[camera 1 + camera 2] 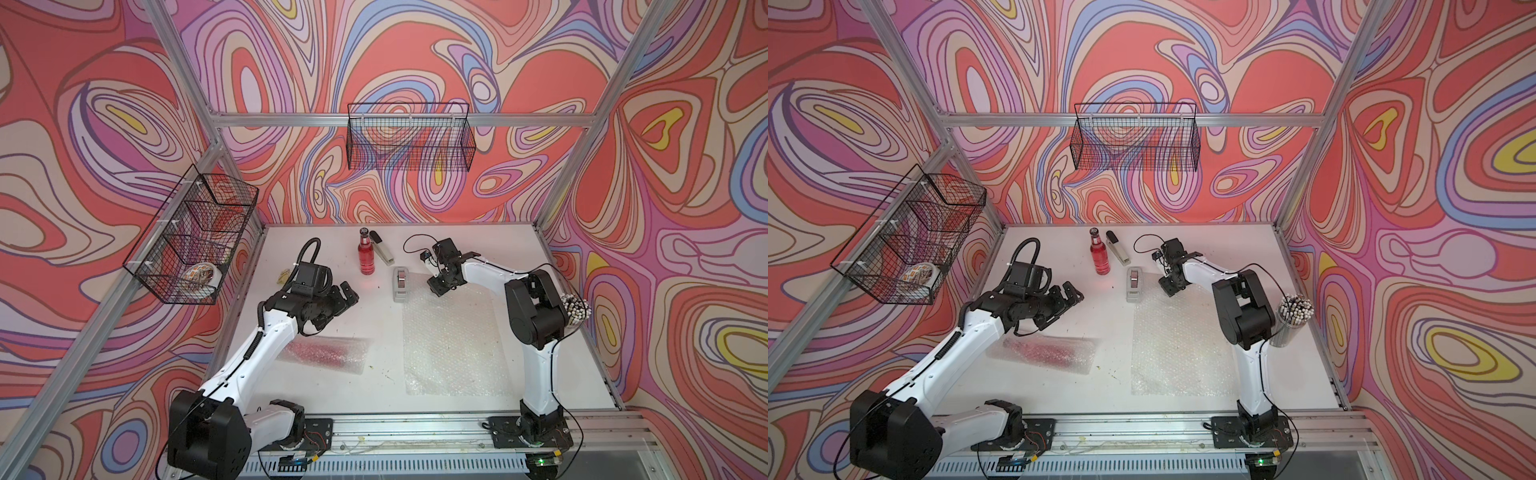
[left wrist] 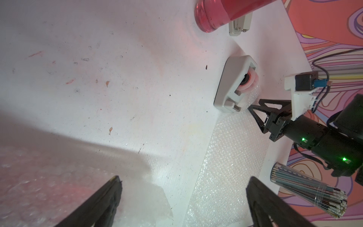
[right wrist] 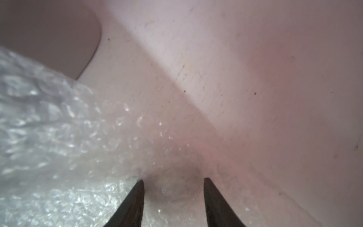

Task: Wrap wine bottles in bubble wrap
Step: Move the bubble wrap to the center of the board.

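Left gripper (image 1: 349, 296) hangs jaws wide apart, empty, over bare surface (image 1: 374, 386) btwn the standing bottle (image 1: 366, 254) nr the back edge and the wrapped bottle (image 1: 328, 351) lying left of centre. Right gripper (image 3: 173, 179), jaws part-way apart, nothing clamped, sits at the far corner of the flat bubble wrap sheet (image 1: 453, 340), just beside the tape dispenser (image 1: 400, 282). Open room: centre strip btwn wrapped bottle and sheet. Both wrist views show the right jaw gap; both top views show the stapler (image 1: 1116, 248) beside the standing bottle.
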